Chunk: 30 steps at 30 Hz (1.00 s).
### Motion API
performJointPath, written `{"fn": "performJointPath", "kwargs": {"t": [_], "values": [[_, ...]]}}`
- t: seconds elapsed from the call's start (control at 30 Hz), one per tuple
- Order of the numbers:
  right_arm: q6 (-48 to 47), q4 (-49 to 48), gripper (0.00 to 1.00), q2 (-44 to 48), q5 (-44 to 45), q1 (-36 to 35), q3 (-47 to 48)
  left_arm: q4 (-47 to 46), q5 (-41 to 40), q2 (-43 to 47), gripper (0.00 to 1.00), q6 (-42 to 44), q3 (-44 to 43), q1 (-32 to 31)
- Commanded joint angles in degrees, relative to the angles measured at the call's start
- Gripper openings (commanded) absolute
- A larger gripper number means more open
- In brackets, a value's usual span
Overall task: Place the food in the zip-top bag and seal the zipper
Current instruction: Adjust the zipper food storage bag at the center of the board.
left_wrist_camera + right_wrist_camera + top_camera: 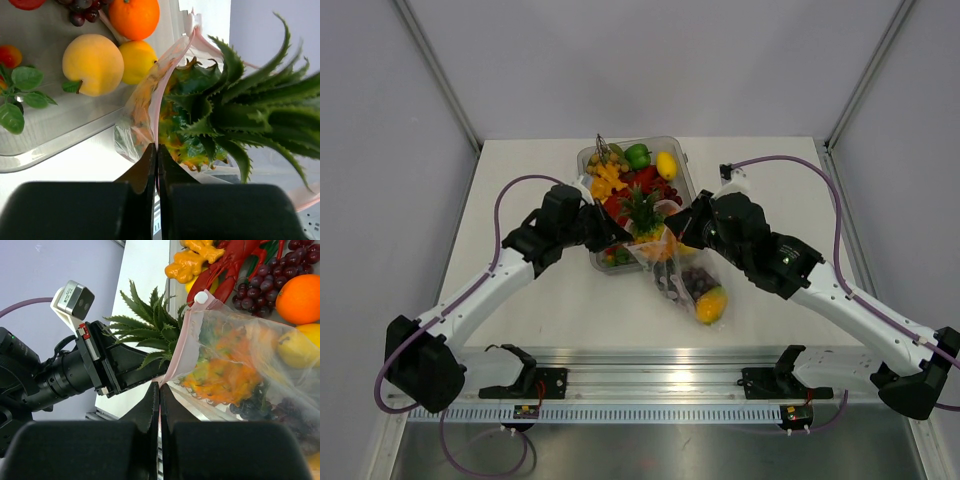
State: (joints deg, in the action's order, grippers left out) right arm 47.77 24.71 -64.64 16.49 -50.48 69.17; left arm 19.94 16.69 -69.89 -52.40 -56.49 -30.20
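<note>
Our left fingers [142,172] are pressed together on the pinkish-red zipper strip [182,345] of the crinkly clear plastic zip-top bag [682,280], and our right fingers [148,402] pinch the same strip. The bag is held up over the white counter [570,310] at the near side of the rigid clear tray [582,158], with a spiky green-crowned toy pineapple [642,210] in its mouth and purple grapes [695,283] and a yellow-orange mango [711,304] inside.

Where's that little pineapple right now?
The pineapple sits mid-table in the top view, in the mouth of the clear bag, leaves poking out, between the left hand and right hand, at the near edge of the fruit tray.
</note>
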Motion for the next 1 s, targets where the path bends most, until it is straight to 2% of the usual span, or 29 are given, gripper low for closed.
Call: {"fn": "performJointPath", "kwargs": {"t": [0.0,0.07,0.2,0.23,0.3,0.47,0.57,0.63,0.7,0.77,0.83,0.9,0.97], "values": [[-0.74,-2.74,0.00,1.53,3.63,-0.23,0.71,-1.75,2.91,-0.69,0.00,1.60,-3.44,0.22],[-3.29,-0.81,0.00,1.54,5.73,0.64,2.81,-0.44,4.14,-2.17,0.00,3.79,-7.21,0.05],[-8.21,4.64,0.00,3.02,10.05,2.67,10.19,6.06,4.58,-4.64,0.00,9.85,-22.66,-2.40],[-9.70,4.73,0.00,4.51,10.49,2.67,11.68,7.38,4.32,-4.56,0.00,10.56,-24.09,-3.98],[-10.41,5.26,0.00,6.01,11.45,2.67,12.04,7.83,3.97,-4.56,0.00,11.35,-25.25,-5.31],[-5.68,8.41,0.00,9.18,11.47,2.75,3.36,1.95,6.24,-6.22,0.00,8.90,-13.49,-6.28],[-1.46,9.74,0.00,10.23,11.28,2.75,-2.10,0.18,8.18,-9.91,0.00,8.28,-11.27,-7.16],[-2.14,8.78,0.00,11.11,11.98,2.75,-1.33,1.06,8.62,-11.58,0.00,8.98,-13.37,-7.51],[-5.30,7.37,0.00,10.86,12.69,2.67,1.83,2.63,8.01,-12.11,0.00,10.73,-20.48,-7.51],[-9.52,8.42,0.00,9.28,13.56,2.67,9.03,5.97,6.79,-12.38,0.00,12.14,-29.49,-7.51],[-12.25,9.13,0.00,8.48,13.39,2.67,14.40,7.39,5.82,-11.16,0.00,13.81,-34.10,-7.51],[-12.70,9.39,0.00,9.70,12.52,2.75,14.51,7.31,5.11,-9.84,0.00,14.69,-36.23,-7.51],[-11.83,8.61,0.00,11.63,12.42,2.67,11.54,5.99,5.28,-7.56,0.00,14.44,-34.23,-7.51]]}}
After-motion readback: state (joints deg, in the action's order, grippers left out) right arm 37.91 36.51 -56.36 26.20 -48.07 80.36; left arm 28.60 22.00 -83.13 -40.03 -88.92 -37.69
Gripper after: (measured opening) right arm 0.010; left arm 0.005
